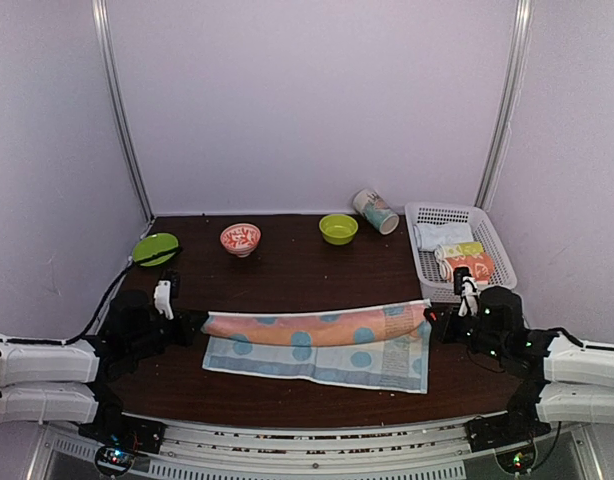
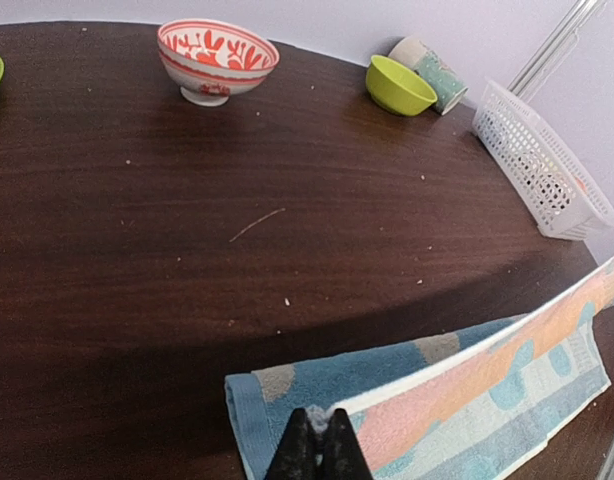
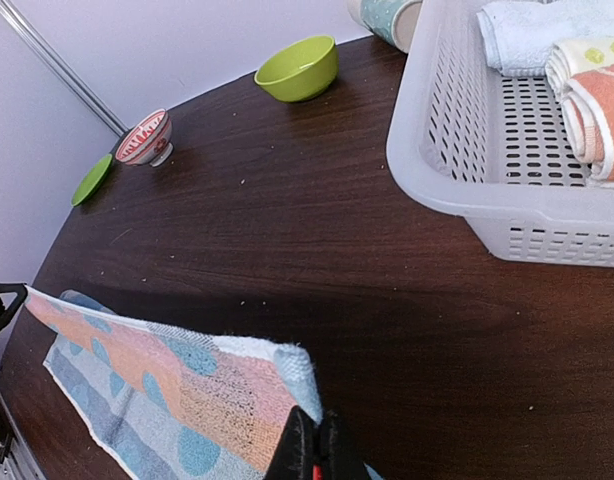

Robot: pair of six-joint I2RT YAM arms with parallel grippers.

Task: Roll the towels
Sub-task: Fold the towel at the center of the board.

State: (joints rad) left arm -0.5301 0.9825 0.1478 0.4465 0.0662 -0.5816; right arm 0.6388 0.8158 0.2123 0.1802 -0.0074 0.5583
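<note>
Two pairs of fingers share one load: the left fingers and the right fingers are each pinched tight on one end of the same long edge of the light blue towel. That edge hangs taut in the air between them with its peach, dotted underside turned up, while the rest of the cloth lies flat on the tabletop below and nearward of the fingers. The likeliest trouble is uneven travel: if one arm leads the other, the held edge would skew and the roll would come out cone-shaped. Pulling the fingers further apart could tug a corner free, since each grip appears to hold only a thin bite of hem. Too much slack would let the middle sag and crease. Carrying the edge low could drag the whole towel along the wood. Just beyond the right fingers stands the white basket, close enough to be knocked on a wide swing, and the orange towel lies rolled inside it. No brand, label or legible writing shows, and the tipped cup further beyond carries only a pattern.
</note>
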